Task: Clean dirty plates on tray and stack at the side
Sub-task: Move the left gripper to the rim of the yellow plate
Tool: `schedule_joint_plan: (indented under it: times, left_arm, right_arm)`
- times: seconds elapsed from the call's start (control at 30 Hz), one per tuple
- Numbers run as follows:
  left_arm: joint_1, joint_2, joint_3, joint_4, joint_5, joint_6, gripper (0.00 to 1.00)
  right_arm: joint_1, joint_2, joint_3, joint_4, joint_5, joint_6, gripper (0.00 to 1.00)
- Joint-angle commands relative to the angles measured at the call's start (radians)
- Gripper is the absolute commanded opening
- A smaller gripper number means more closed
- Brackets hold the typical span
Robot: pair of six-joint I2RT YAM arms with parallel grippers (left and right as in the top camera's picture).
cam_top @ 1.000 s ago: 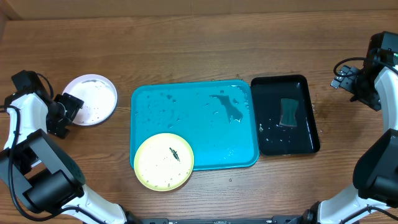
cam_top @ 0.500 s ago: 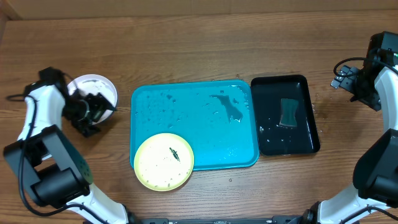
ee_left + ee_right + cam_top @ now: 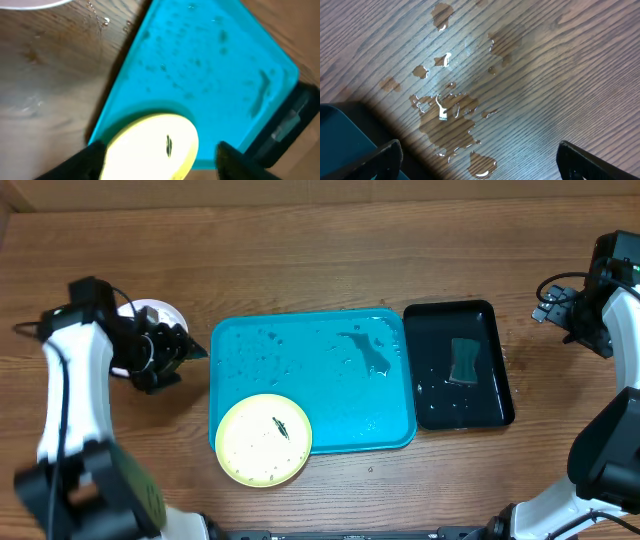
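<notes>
We look down on wooden table (image 3: 300, 250). Blue tray (image 3: 330, 395) at centre, wet with droplets. Yellow plate (image 3: 264, 440) on tray's near left corner, overhanging rim, dark speck in middle. White plate (image 3: 152, 311) on table left of tray, apart from it, partly hidden by left arm. Left claw (image 3: 160, 155) spread wide, holding nothing, near white plate's edge. Black tray (image 3: 485, 405) just right of blue tray, sponge (image 3: 463, 360) inside. Right claw (image 3: 477, 162) spread, holding nothing, above puddle (image 3: 447, 117) at far right, black tray's corner beside it.
</notes>
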Motion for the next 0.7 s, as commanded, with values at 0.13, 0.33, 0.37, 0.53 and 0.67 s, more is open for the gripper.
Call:
schedule_joint_plan:
  times: [0.13,0.33,0.37,0.53,0.67]
  left_arm:
    - [-0.105,-0.198,-0.042,-0.108,-0.116,0.007,0.46]
    - [-0.189,-0.208,-0.169,-0.104,-0.114,-0.016,0.36]
    - [-0.203,-0.208,-0.197,-0.103,-0.114,-0.018,0.36]
    - [-0.269,-0.208,-0.33,-0.073,-0.132,-0.014,0.39]
    - [-0.285,-0.209,-0.359,-0.07,-0.162,-0.019,0.42]
  right_arm:
    - [-0.002,0.001,0.005,0.004,-0.001,0.004,1.0]
    - [-0.002,0.001,0.005,0.003,-0.001,0.004,1.0]
    - [-0.002,0.001,0.005,0.003,-0.001,0.004,1.0]
    - [-0.002,0.001,0.005,0.004,-0.001,0.004,1.0]
    - [-0.002,0.001,0.005,0.003,-0.001,0.004,1.0]
